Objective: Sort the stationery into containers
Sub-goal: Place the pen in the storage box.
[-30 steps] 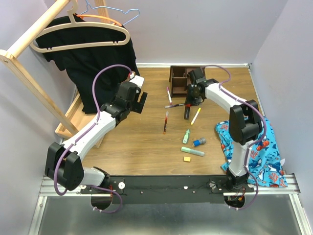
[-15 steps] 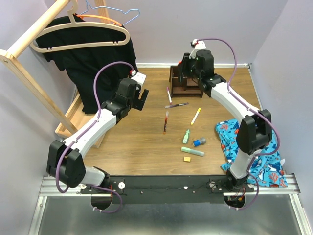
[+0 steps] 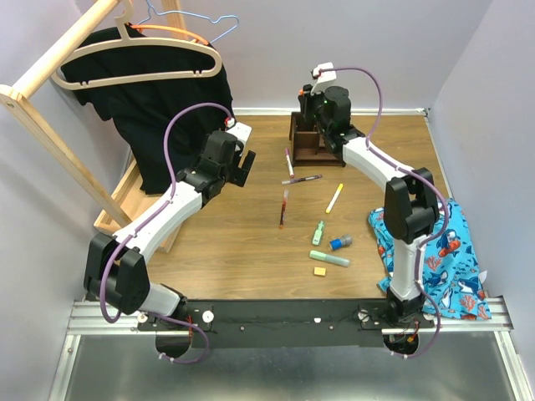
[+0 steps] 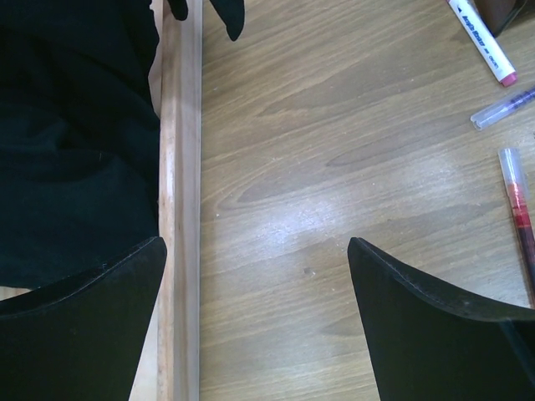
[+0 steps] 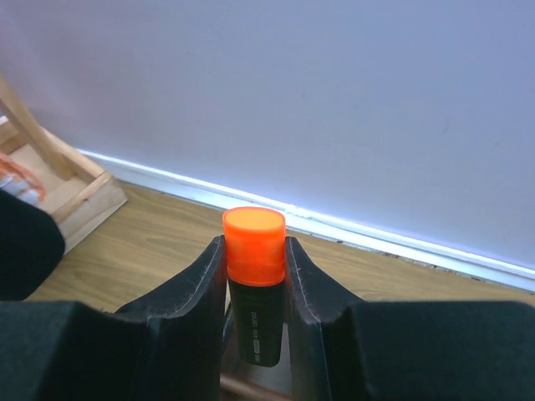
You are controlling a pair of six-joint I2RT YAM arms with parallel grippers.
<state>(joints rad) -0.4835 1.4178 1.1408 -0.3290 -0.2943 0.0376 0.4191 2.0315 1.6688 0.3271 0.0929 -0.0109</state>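
While the left jaws stand wide apart, the right jaws pinch the orange highlighter (image 5: 253, 284).

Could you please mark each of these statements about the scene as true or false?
1. The right pincer grips an orange-capped highlighter. True.
2. The left pincer is shut on the red pen. False: it is open and empty, and the red pen lies on the table.
3. The eraser block lies on the fish-print cloth. False: it lies on bare wood, apart from the cloth.
4. The pink pen and the purple pen lie on the table outside the organizer. True.
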